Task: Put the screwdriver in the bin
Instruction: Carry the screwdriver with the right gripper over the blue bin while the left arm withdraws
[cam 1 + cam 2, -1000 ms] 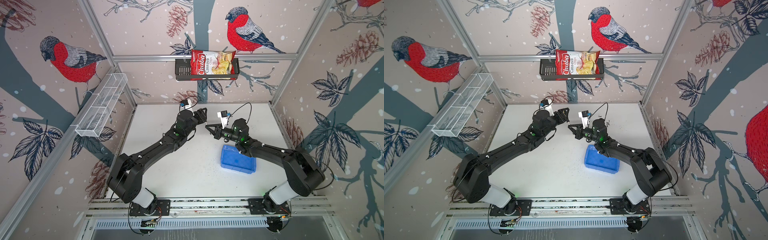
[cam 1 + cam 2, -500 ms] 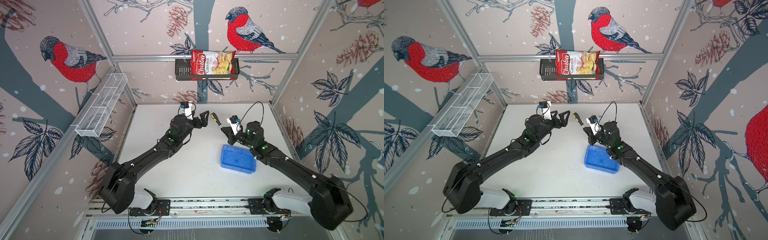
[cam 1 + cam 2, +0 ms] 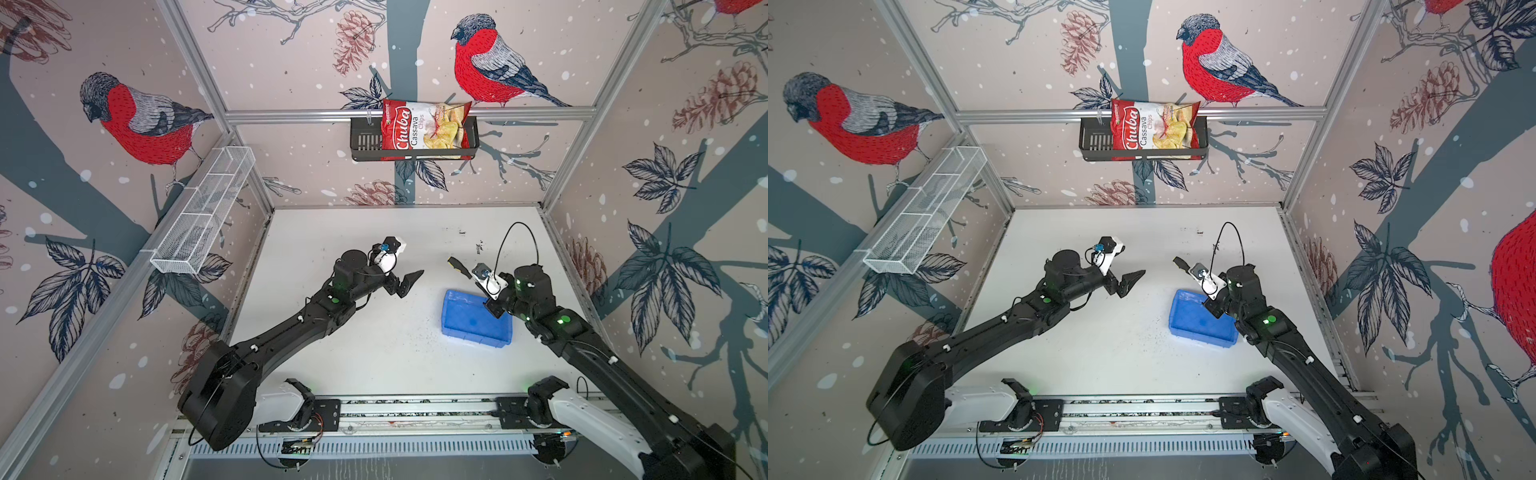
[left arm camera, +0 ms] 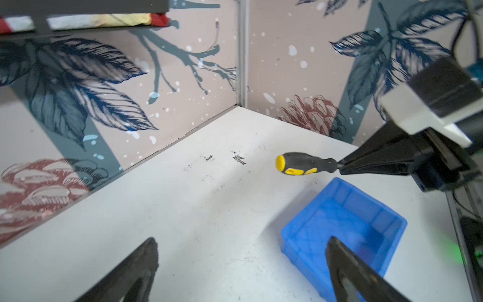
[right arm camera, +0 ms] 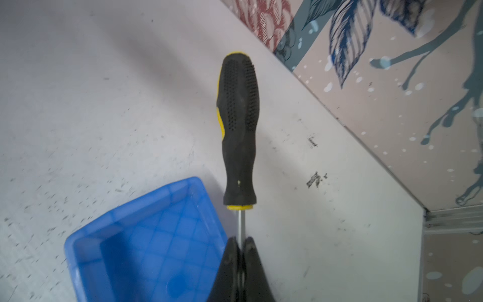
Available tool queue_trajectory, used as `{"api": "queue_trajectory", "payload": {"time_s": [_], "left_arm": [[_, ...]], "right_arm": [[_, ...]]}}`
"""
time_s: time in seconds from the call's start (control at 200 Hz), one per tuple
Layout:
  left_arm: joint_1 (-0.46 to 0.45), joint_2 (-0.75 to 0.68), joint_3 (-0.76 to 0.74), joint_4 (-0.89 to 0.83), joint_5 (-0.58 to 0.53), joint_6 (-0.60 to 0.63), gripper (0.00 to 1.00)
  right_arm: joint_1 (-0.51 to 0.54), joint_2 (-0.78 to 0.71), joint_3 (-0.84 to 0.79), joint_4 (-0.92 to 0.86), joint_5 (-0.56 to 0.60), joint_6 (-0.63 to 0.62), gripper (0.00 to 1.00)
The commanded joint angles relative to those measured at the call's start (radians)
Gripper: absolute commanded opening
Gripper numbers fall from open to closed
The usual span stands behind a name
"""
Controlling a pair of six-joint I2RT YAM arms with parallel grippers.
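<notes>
The right gripper [image 5: 240, 241] is pinched tight on the screwdriver [image 5: 239, 130], and the hold is on the thin bare metal shaft, just below the yellow collar. The whole black handle sticks out in front of it in the air. In a top view the handle [image 3: 455, 264] hangs over the table [image 3: 353, 232] just beyond the far corner of the bin [image 3: 469, 320], so the tool is near the blue tray but not yet in it. It looks like a stiff, light tool with most of its weight in the handle. That makes a pinch on a smooth round shaft a risky one, because the handle could swing or twist between the fingers. The dimpled rubber grip with its yellow inlays would probably be the surer place to take hold. A short drop into the low-walled plastic tray should not hurt it, though it might roll. The left gripper [image 4: 241, 241] hangs well apart from the tool with its fingers spread wide, holding nothing. As for writing, no brand or size mark can be read on the screwdriver, and the bin shows no label. The only legible text is on the red bag [image 3: 424, 129] in the black wall basket [image 3: 365, 141], which reads "Chuba Cassava Chips".
</notes>
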Motion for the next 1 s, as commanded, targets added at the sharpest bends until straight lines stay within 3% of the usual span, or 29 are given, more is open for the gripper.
{"api": "queue_trajectory", "payload": {"time_s": [0.0, 0.14, 0.37, 0.795, 0.996], "left_arm": [[0.002, -0.019, -0.004, -0.123, 0.142, 0.195, 0.98], [0.002, -0.024, 0.007, -0.234, 0.211, 0.28, 0.99], [0.0, -0.007, 0.054, -0.359, 0.216, 0.336, 0.98], [-0.003, -0.006, 0.01, -0.287, 0.197, 0.322, 0.98], [-0.003, -0.008, 0.01, -0.291, 0.189, 0.324, 0.98]], "right_arm": [[-0.004, -0.003, -0.011, -0.117, -0.009, -0.04, 0.0], [-0.002, 0.011, -0.019, -0.187, -0.007, -0.059, 0.0], [0.014, 0.058, -0.075, -0.194, 0.075, -0.115, 0.0], [0.094, 0.266, -0.095, -0.104, 0.19, 0.002, 0.01], [0.101, 0.266, -0.121, -0.052, 0.217, 0.014, 0.12]]}}
